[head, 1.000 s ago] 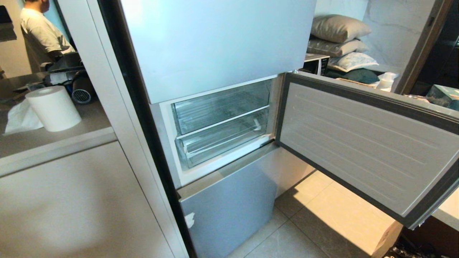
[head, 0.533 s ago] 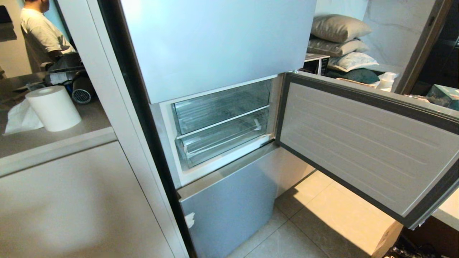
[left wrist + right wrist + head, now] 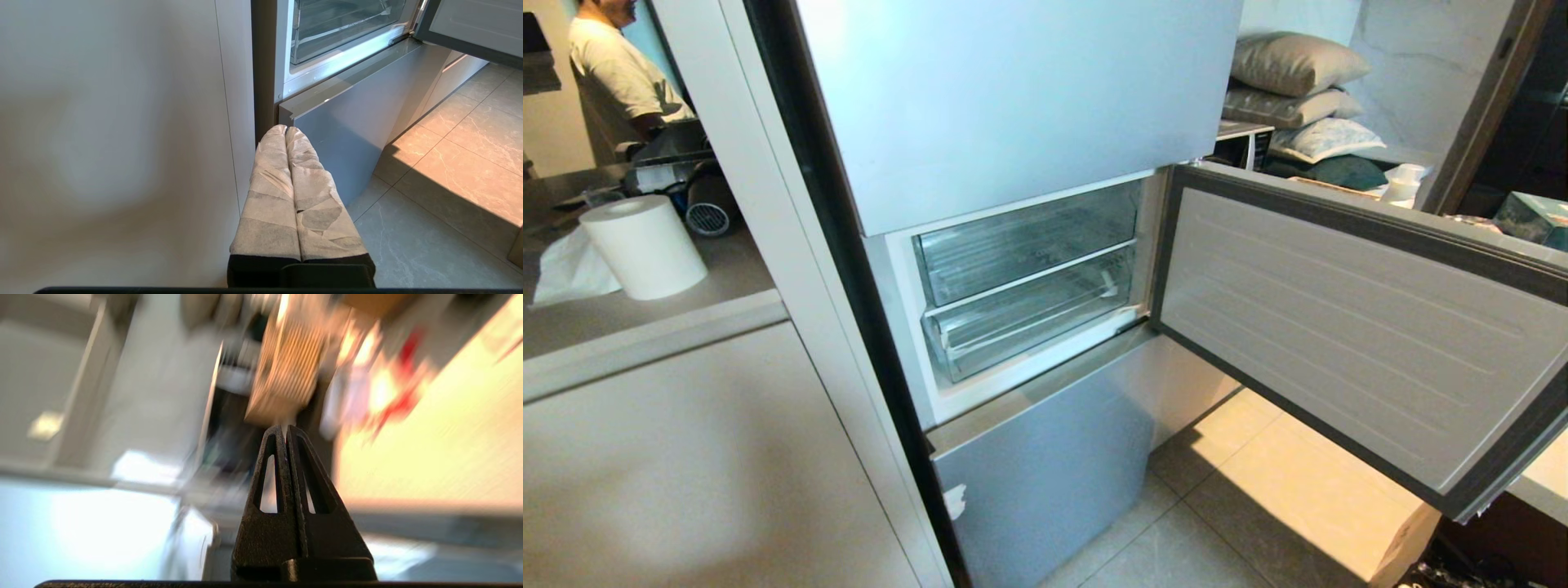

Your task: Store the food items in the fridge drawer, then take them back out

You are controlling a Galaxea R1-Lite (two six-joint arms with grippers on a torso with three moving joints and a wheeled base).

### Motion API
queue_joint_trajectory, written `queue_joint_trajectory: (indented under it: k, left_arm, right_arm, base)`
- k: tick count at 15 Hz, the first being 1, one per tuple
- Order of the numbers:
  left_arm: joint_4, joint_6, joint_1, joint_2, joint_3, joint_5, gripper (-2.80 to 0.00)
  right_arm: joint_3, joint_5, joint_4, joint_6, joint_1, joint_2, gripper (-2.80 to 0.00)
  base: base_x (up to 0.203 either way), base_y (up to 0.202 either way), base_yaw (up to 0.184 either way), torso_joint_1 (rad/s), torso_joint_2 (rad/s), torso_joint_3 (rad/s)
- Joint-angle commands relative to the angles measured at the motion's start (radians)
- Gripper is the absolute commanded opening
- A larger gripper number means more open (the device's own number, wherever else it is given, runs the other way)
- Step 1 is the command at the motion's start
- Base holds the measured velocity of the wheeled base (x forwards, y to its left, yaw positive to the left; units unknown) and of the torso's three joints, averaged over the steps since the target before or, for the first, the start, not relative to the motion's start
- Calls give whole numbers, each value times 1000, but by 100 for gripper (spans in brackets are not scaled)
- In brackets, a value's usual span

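The fridge's middle compartment stands open in the head view, with two clear plastic drawers pushed in: an upper one (image 3: 1025,241) and a lower fridge drawer (image 3: 1029,322) (image 3: 339,28). Both look empty. The food items show in no view that I can read; red and bright smears in the right wrist view are too blurred to name. My left gripper (image 3: 286,130), its fingers wrapped in pale tape, is shut on nothing and hangs low beside the white cabinet side, by the fridge's lower panel. My right gripper (image 3: 284,428) is shut and empty, out of the head view.
The open fridge door (image 3: 1356,327) swings far out to the right over the tiled floor (image 3: 1217,506). A paper roll (image 3: 645,245) stands on the counter at left, with a person (image 3: 613,73) behind it. Pillows (image 3: 1290,65) are stacked at the back right.
The fridge, its door and the drawers stand as before in the head view. Only the person at the far left has shifted slightly.
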Motion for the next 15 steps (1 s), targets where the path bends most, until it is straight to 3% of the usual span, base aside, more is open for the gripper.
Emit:
queue_joint_trajectory:
  k: [1,8,11,15]
  left_arm:
    - [0,0,0,1,2,0,-280]
    - [0,0,0,1,2,0,-280]
    - [0,0,0,1,2,0,-280]
    - [0,0,0,1,2,0,-280]
  right_arm:
    - [-26,81,-4,54,36,84,-280]
    - [43,150,-4,57,78,101,-280]
    - [146,228,-6,55,82,8,-280]
    - [324,276,-9,51,82,-248,-280]
  base:
    - [0,0,0,0,0,0]
    - [0,0,0,0,0,0]
    - [0,0,0,0,0,0]
    - [0,0,0,0,0,0]
